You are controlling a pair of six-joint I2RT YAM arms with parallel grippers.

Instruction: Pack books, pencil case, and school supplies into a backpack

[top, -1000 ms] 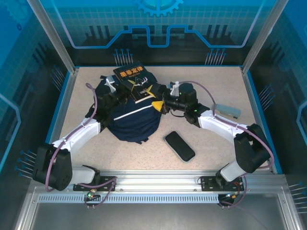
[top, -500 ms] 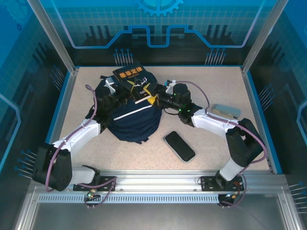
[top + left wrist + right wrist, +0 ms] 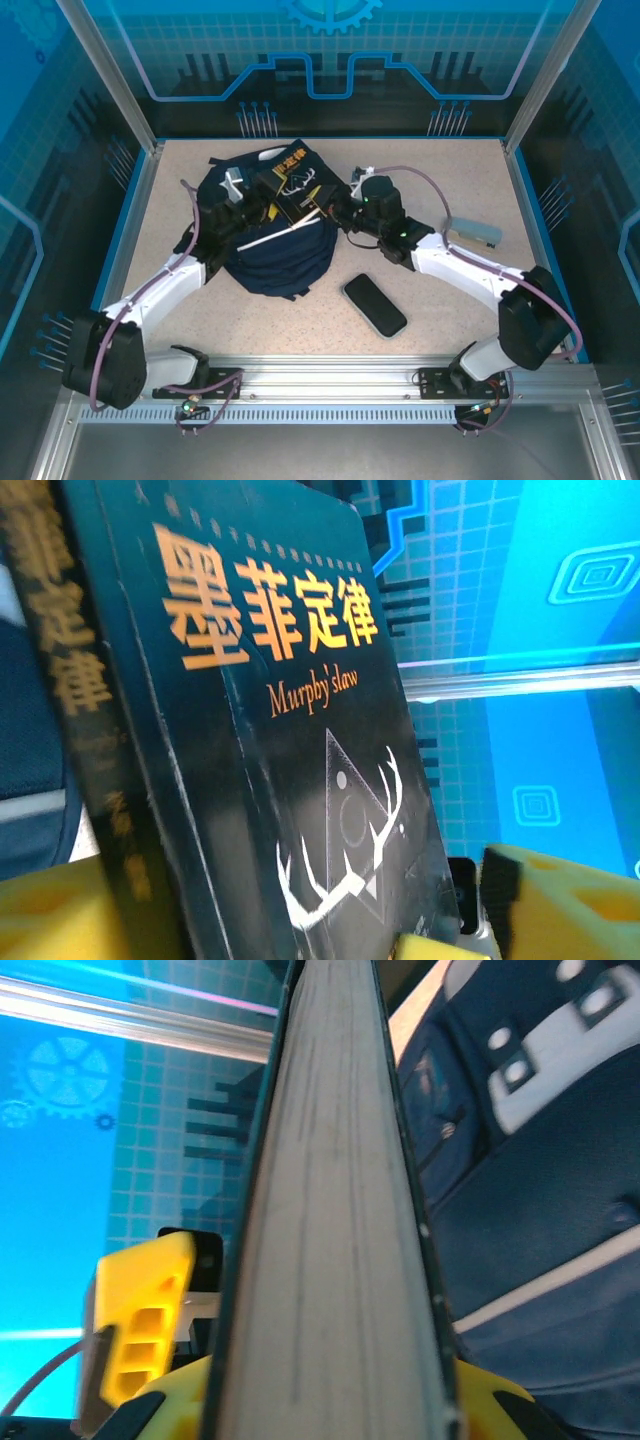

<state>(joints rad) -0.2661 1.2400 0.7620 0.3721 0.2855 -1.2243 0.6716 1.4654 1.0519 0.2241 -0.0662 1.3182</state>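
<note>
A dark book (image 3: 290, 185) with an orange title stands tilted over the top of the navy backpack (image 3: 270, 255). My right gripper (image 3: 325, 208) is shut on its right edge. In the right wrist view the pale page edge of the book (image 3: 330, 1210) runs up between both yellow pads (image 3: 490, 1400), with the backpack (image 3: 530, 1240) on the right. My left gripper (image 3: 258, 207) is at the book's left side and open. In the left wrist view the book cover (image 3: 270, 730) lies between its spread fingers (image 3: 560, 900).
A black oblong case (image 3: 375, 305) lies on the table in front of the backpack. A grey-blue flat case (image 3: 472, 233) lies at the right, near the right arm. Which one is the pencil case I cannot tell. Blue walls and metal posts ring the table.
My right gripper moved in and closed on the book's right edge. My left gripper let go and opened. The book shifted slightly right and toward the backpack's opening.
</note>
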